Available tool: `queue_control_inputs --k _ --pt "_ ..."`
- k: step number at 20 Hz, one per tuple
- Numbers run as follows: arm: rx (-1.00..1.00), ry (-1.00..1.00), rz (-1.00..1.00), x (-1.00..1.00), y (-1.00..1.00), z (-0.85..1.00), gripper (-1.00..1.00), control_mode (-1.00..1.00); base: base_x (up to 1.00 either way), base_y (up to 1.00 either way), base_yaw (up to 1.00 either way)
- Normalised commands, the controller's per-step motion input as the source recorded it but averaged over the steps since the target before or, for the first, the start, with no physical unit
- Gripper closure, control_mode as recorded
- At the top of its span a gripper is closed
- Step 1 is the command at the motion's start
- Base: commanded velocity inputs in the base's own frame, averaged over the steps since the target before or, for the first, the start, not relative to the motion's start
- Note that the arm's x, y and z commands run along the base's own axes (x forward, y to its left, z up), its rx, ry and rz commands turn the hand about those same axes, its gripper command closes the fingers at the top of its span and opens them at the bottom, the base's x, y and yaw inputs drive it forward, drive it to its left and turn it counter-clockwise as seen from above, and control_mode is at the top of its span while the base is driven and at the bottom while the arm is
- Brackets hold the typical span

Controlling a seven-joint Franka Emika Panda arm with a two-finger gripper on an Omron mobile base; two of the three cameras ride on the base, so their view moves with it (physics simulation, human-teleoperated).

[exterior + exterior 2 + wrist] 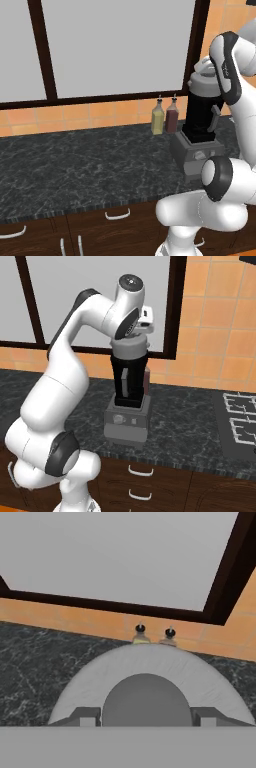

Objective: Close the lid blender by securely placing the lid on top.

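Observation:
The blender [201,114] stands on the dark counter, a black jar with a side handle on a grey base [126,421] with a round dial. The grey lid [203,82] [129,347] lies level on the jar's rim. My gripper [146,716] comes down from above and is shut on the lid's raised centre knob [146,699]. In the hand view the fingertips [85,716] flank the knob, with the lid's pale disc [150,664] spreading around it. The hand [134,323] hides the top of the lid in both base views.
Two small bottles [157,117] [172,115] stand against the tiled wall just left of the blender, seen beyond the lid as bottles [140,635] [170,637]. A dark-framed window [115,45] runs behind. A stove [239,423] lies right of the blender. Drawers sit below the counter [75,160].

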Motion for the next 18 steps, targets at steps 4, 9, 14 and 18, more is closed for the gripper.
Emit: queue_control_inputs --k 4,9,14,18 --pt "0.03 0.0 0.0 0.0 -0.05 0.0 1.0 -1.0 0.0 0.0 0.0" --pt "0.02 -0.01 0.0 0.0 -0.17 0.0 1.0 -1.0 0.0 0.0 0.0" --pt "0.02 0.0 0.0 -0.01 -0.24 0.0 1.0 -1.0 0.0 0.0 0.0" --pt "0.0 0.0 0.0 -0.28 -0.22 0.06 1.0 -1.0 0.0 0.0 0.0"
